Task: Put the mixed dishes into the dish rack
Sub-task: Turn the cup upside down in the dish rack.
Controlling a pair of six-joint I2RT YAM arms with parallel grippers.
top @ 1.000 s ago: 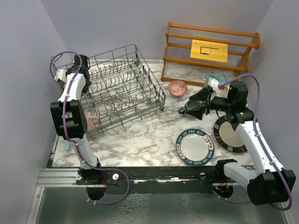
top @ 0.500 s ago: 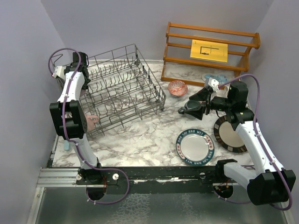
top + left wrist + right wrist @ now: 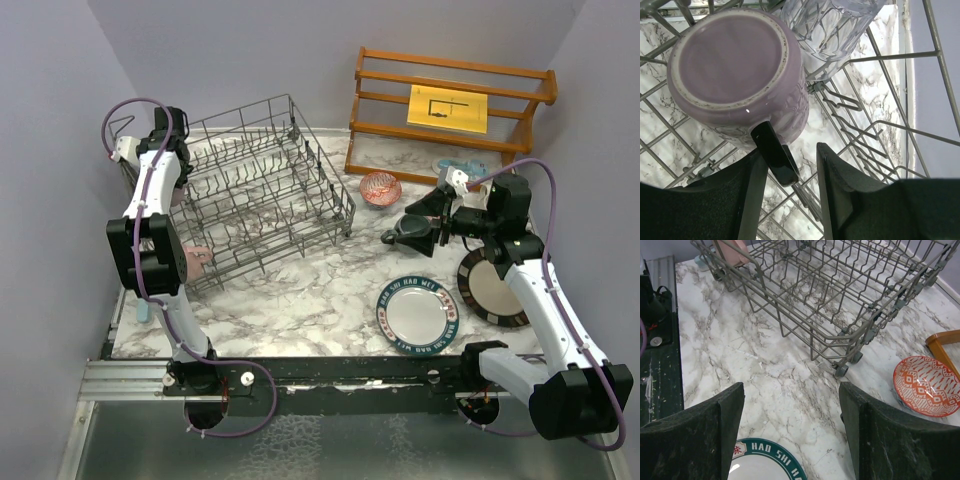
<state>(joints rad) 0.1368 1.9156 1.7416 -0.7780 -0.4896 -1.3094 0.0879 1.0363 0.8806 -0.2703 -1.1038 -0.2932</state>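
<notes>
– What had shifted in the past second?
– Near the front, nothing. The blue-rimmed lettered plate (image 3: 417, 315) and the dark-rimmed beige plate (image 3: 492, 288) lay where they had on the counter (image 3: 300, 290), and the right arm had not moved. Only the left wrist, at the far-left corner of the dish rack (image 3: 322, 152), had drifted slightly up and back.
– And the right claw (image 3: 792, 395)?
– It was spread wide and empty. It hung above the counter with the lettered plate's rim just under it, the red-patterned bowl (image 3: 926, 385) off to one side and the rack beyond. That arm was bent at the elbow, its wrist pointing left toward the rack.
– The rack itself?
– A pink mug (image 3: 193, 262) sat at its near-left corner.
– The left claw (image 3: 787, 160)?
– It was released, its fingers parted. The mauve mug (image 3: 735, 65) stood upside down in the rack just beyond them, with its dark handle in the gap. The clear glass (image 3: 827, 30) was beside the mug, farther in. That arm reached far along the rack's left side, with the claw aimed down.
</notes>
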